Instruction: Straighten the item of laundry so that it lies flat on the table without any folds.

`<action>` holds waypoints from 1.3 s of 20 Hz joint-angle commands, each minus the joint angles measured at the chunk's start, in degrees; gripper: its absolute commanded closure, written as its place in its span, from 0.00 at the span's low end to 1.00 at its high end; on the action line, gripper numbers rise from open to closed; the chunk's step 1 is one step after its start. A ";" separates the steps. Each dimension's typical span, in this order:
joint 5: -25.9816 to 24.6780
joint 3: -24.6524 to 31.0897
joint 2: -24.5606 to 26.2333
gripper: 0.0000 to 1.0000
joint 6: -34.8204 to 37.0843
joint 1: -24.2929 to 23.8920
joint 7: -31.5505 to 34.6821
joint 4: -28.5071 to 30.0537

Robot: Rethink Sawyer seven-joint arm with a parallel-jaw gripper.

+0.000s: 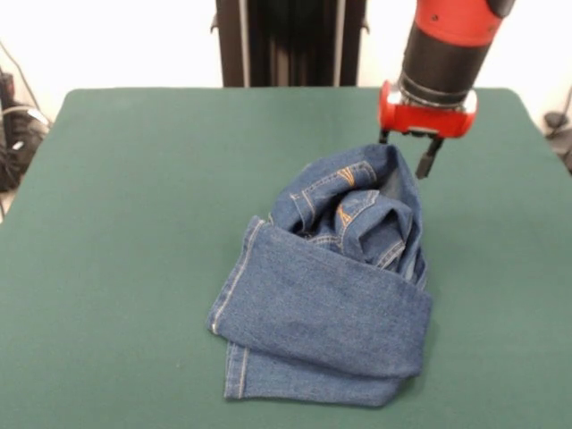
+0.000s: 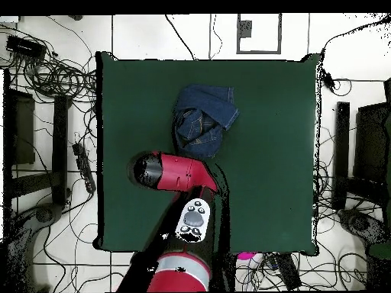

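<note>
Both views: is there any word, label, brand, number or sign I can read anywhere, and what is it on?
None can be read.
Jeans: only orange-tan stitching shows, no tag or brand patch.
Green table: no markings.
Gripper and the red and black arm: no lettering visible.
Grey panel with buttons on the arm: any marks are too small to read.

Tangled cables [image 2: 53,72] lie on the floor [image 2: 137,34].

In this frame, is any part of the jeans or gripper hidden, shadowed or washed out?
Front view: jeans evenly lit, gripper clear against the table, background overexposed. Overhead view: the arm hides the gripper; jeans unobstructed.
</note>
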 commanded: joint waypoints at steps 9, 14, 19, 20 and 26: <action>2.76 -3.29 -4.47 0.00 20.09 3.39 19.55 -2.49; 1.28 -4.36 -3.85 0.00 19.11 3.26 19.01 -6.27; 0.10 -3.92 -3.34 0.00 17.40 1.23 14.85 -8.75; 0.06 -3.20 -2.77 0.00 16.78 0.29 13.54 -9.41; 0.65 -0.25 -0.07 0.00 8.69 -2.40 12.40 -8.37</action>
